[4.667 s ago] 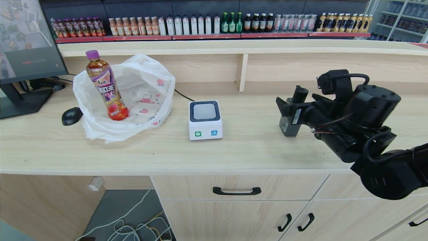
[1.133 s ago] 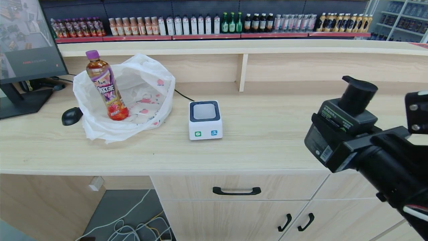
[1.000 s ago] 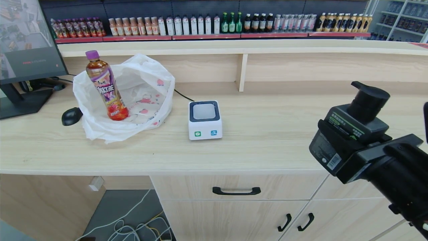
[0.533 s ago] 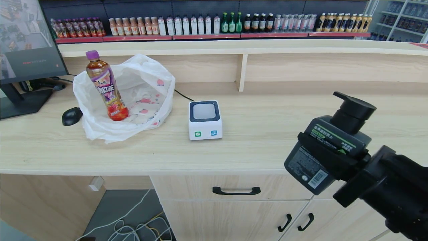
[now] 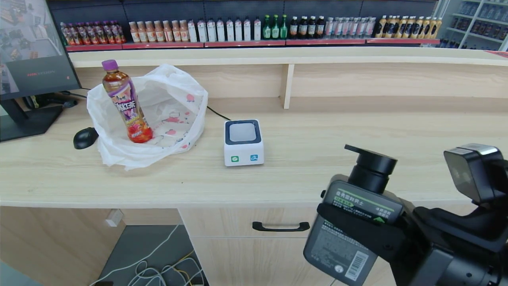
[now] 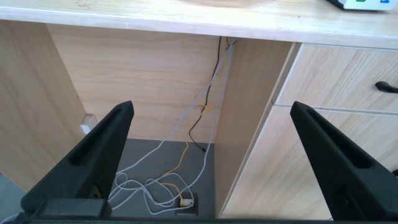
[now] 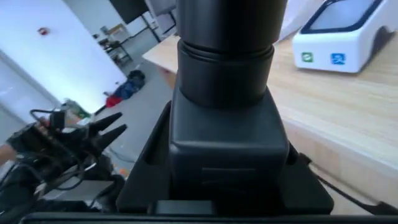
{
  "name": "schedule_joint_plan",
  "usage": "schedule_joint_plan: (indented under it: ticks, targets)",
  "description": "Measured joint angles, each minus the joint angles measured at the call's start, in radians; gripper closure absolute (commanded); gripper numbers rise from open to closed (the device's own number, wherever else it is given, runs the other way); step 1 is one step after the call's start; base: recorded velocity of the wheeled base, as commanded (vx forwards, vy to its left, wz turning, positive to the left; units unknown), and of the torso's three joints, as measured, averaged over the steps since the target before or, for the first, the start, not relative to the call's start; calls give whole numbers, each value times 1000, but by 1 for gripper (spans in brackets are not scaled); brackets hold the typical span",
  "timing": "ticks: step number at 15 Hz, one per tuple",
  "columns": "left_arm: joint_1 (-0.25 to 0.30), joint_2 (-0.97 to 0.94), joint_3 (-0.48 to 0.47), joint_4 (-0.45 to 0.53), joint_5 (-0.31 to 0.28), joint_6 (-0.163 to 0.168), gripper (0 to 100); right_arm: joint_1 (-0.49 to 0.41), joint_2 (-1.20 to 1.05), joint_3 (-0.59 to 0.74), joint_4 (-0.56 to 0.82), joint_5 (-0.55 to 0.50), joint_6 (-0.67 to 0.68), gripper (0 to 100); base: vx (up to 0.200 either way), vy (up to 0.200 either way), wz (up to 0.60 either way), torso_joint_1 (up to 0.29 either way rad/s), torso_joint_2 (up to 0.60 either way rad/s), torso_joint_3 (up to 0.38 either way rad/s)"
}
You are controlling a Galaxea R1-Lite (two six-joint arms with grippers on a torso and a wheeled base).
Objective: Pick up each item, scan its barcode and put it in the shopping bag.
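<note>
A black pump bottle point(image 5: 353, 222) hangs in front of the counter's near edge at the lower right, with my right gripper point(image 5: 367, 235) shut on its body. The barcode label faces the head camera. In the right wrist view the bottle point(image 7: 224, 93) stands between the fingers, with the scanner point(image 7: 339, 34) beyond it. The white scanner point(image 5: 243, 142) sits mid-counter. The white shopping bag point(image 5: 166, 103) lies open at the left, with a purple-capped tea bottle point(image 5: 126, 103) upright in it. My left gripper point(image 6: 211, 162) is open, in front of the counter.
A monitor point(image 5: 27, 59) and a black mouse point(image 5: 85, 138) stand left of the bag. A raised ledge with a divider point(image 5: 286, 85) runs along the back. Drawers with black handles point(image 5: 281, 227) are under the counter. Loose cables point(image 6: 186, 155) hang beneath it.
My right gripper has carried the black bottle up, off the counter top toward the head camera. The bag, tea bottle and scanner have not moved.
</note>
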State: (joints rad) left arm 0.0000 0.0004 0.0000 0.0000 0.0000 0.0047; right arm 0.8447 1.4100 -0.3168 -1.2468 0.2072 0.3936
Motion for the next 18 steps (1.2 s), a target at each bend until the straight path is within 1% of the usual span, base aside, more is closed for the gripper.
schedule_joint_plan:
  ticks: [2, 3, 5, 7, 9, 10, 12, 16, 18]
  targets:
    - [0, 0, 0, 0, 0, 0, 0, 7, 31, 1, -69, 130, 60, 100, 0, 0, 0, 0, 0, 0]
    - [0, 0, 0, 0, 0, 0, 0, 8, 52, 0, -126, 172, 87, 100, 0, 0, 0, 0, 0, 0]
    - [0, 0, 0, 0, 0, 0, 0, 10, 117, -4, -260, 209, 128, 100, 0, 0, 0, 0, 0, 0]
    - [0, 0, 0, 0, 0, 0, 0, 11, 192, -29, -316, 223, 171, 100, 0, 0, 0, 0, 0, 0]
    - [0, 0, 0, 0, 0, 0, 0, 21, 230, -57, -322, 260, 238, 100, 0, 0, 0, 0, 0, 0]
    - [0, 0, 0, 0, 0, 0, 0, 24, 241, -67, -324, 267, 247, 100, 0, 0, 0, 0, 0, 0]
    - [0, 0, 0, 0, 0, 0, 0, 29, 254, -81, -323, 272, 265, 100, 0, 0, 0, 0, 0, 0]
    - [0, 0, 0, 0, 0, 0, 0, 80, 254, -137, -323, 277, 351, 100, 0, 0, 0, 0, 0, 0]
    - [0, 0, 0, 0, 0, 0, 0, 88, 245, -148, -323, 278, 373, 100, 0, 0, 0, 0, 0, 0]
